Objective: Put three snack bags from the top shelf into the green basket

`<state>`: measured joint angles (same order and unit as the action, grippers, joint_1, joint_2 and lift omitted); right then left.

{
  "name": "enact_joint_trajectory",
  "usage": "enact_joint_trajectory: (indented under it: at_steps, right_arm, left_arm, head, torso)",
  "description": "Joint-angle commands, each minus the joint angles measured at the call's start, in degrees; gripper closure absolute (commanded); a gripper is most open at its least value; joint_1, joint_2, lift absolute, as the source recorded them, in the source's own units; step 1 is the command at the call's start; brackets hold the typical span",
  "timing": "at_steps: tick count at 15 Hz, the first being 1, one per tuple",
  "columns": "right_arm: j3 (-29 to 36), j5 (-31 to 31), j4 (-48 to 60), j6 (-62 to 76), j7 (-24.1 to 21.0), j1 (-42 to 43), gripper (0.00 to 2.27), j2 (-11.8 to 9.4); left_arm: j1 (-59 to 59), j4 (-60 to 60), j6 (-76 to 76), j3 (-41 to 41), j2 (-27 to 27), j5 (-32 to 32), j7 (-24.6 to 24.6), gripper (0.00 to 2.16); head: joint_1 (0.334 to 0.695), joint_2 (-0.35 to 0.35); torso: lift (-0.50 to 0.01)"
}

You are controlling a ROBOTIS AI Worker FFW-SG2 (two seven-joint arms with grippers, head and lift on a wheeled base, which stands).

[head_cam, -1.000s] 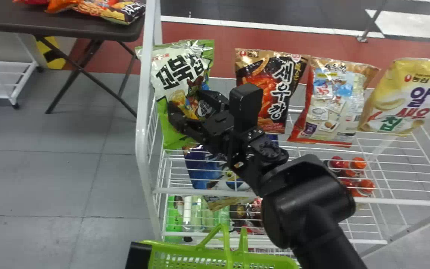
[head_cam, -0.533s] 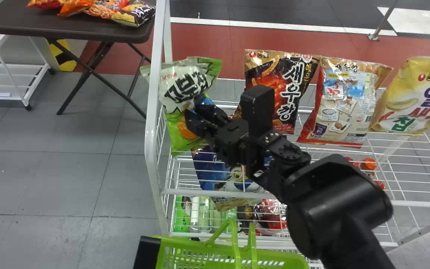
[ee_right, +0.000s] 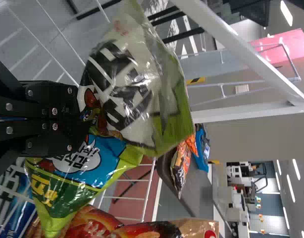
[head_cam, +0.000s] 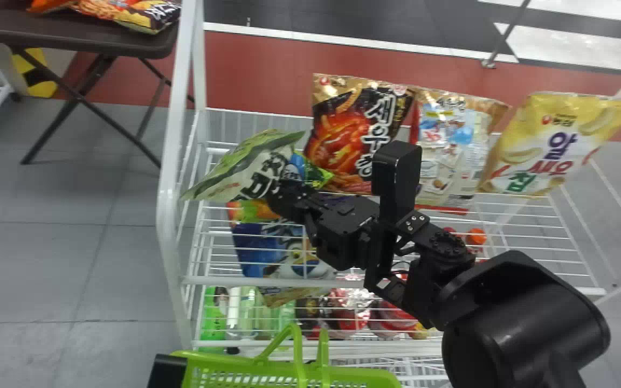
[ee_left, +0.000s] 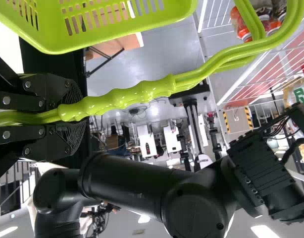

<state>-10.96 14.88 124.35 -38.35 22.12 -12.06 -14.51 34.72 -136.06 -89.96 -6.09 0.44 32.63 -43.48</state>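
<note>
- White wire, and plenty of it: the rack (head_cam: 171,183) takes the middle, its left post tall beside the work, the front rail (head_cam: 267,282) of the top shelf (head_cam: 537,249) crossing between held bag and basket. That's the edge to mind!
- Black and bulky, the right arm (head_cam: 521,323) comes in from the bottom right, over the shelf.
- Off to the left, past the post, a dark table (head_cam: 100,40) carries more packets; grey floor (head_cam: 35,258) stretches out below it.
- Down front, the green basket (head_cam: 289,372), its handle (ee_left: 142,92) clamped in the left gripper (ee_left: 75,116).
- Three bags stand in a row on the shelf: dark-and-red (head_cam: 343,134), then red-edged (head_cam: 445,145), then yellow (head_cam: 547,143). The dark-and-red one sits close by the right gripper (head_cam: 278,195), narrowing the room that side.
- And here's our green-and-white bag (head_cam: 240,178), pinched between the right gripper's closed fingers, crumpled, bulging out on either side of them. It hangs tilted over the shelf's left end, one corner right by the post; touching or not, can't tell.
- Beneath, through the wires, a blue bag (head_cam: 256,253).
</note>
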Motion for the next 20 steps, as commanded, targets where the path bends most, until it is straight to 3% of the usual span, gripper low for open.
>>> enact_joint_trajectory:
  at_steps: [1, 5, 9, 11, 16, 18, 20]
  right_arm:
    - [2.52, 2.78, 1.07, 1.30, 1.43, -1.73, 2.22, -0.44]
    - [9.11, 5.86, 12.50, -7.49, 1.43, -8.59, 2.22, -1.05]
    - [25.37, 13.50, 26.21, -23.66, 1.78, -16.68, 2.22, -2.28]
    - [32.76, 17.11, 29.90, -31.57, 4.51, -18.43, 2.22, -2.11]
    - [52.97, 25.37, 34.91, -50.56, 14.79, -21.69, 2.22, 2.02]
    - [56.75, 26.07, 35.35, -51.73, 17.25, -22.56, 2.22, 2.73]
    - [56.31, 25.81, 34.74, -51.73, 18.48, -24.15, 2.22, 3.43]
  left_arm:
    - [1.14, -1.14, -0.07, -1.29, 0.00, -1.16, 0.06, 2.15]
    - [1.93, -1.84, -0.07, -1.47, 0.08, -1.34, -0.03, 2.15]
    - [1.22, -1.31, -0.07, -0.85, -0.36, -1.34, -0.21, 2.15]
    - [1.14, -1.05, 0.00, -0.59, -0.59, -1.42, -0.38, 2.15]
    - [0.52, -1.14, 0.88, 0.55, -0.59, -1.78, -0.29, 2.15]
    - [0.43, -1.14, 1.41, 0.90, -0.59, -1.78, -0.29, 2.15]
    - [0.43, -1.05, 2.64, 1.17, -0.59, -1.78, -0.56, 2.15]
  head:
    - [0.695, -0.239]
    - [0.695, -0.300]
    - [0.695, -0.350]
    - [0.695, -0.350]
    - [0.695, -0.350]
    - [0.695, -0.350]
    - [0.695, -0.350]
  torso:
    - [-0.050]
    - [-0.050]
    - [-0.050]
    - [-0.050]
    - [-0.050]
    - [-0.050]
    - [-0.050]
